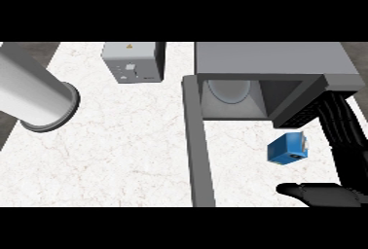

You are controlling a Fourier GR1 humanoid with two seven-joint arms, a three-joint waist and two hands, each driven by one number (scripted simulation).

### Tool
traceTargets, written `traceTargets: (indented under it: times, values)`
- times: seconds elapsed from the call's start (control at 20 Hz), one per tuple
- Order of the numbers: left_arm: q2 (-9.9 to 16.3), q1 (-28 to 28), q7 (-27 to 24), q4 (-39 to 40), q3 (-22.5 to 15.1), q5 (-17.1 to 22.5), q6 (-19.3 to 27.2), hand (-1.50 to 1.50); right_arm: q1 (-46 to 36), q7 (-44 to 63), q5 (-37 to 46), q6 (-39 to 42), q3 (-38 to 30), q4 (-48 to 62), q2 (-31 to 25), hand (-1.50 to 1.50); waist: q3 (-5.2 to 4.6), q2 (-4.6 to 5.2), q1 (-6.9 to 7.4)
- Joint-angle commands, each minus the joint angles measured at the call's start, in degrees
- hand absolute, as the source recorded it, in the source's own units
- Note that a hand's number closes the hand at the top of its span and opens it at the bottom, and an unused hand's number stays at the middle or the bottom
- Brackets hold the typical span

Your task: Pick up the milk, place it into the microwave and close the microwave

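Right robot hand [338, 192] open, beside milk [288, 148].

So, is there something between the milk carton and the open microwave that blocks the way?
Nothing visible blocks it. The milk carton lies on the counter just before the open microwave, whose door is swung aside to the left.

The right hand [343, 187] shows at the lower right of the head view, black, its palm near the bottom edge. Its fingers [343, 127] run straight up along the right side, spread a little apart from one another, and the thumb [293, 188] juts out toward the left, well away from them. The hand is spread wide and grips nothing. The thing at the upper left is a thick grey cylinder, standing on the counter on a flanged base. The left hand itself does not show.
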Motion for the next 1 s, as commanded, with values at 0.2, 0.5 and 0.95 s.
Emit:
traceTargets:
  times: [0.2, 0.5, 0.95]
  values:
    - [-0.9, 1.4, 0.2, -0.6, 3.4, 3.7, -4.2, -1.5, 0.3, -8.2, -1.1, 0.9, -6.9, 11.4, -1.6, -1.5, 0.0, 0.01, -0.06]
    - [0.0, 0.3, 2.1, -1.1, 6.5, 5.7, -4.3, -1.5, 0.9, -19.6, 0.5, 3.2, -10.4, 24.3, -4.2, -1.5, 0.01, 0.02, 0.01]
    - [-4.3, 1.8, 2.6, -4.5, 4.7, 2.7, -4.8, -1.5, 1.5, -27.6, 1.2, 5.4, -9.9, 34.1, -3.4, -1.5, 0.0, -0.02, -0.15]
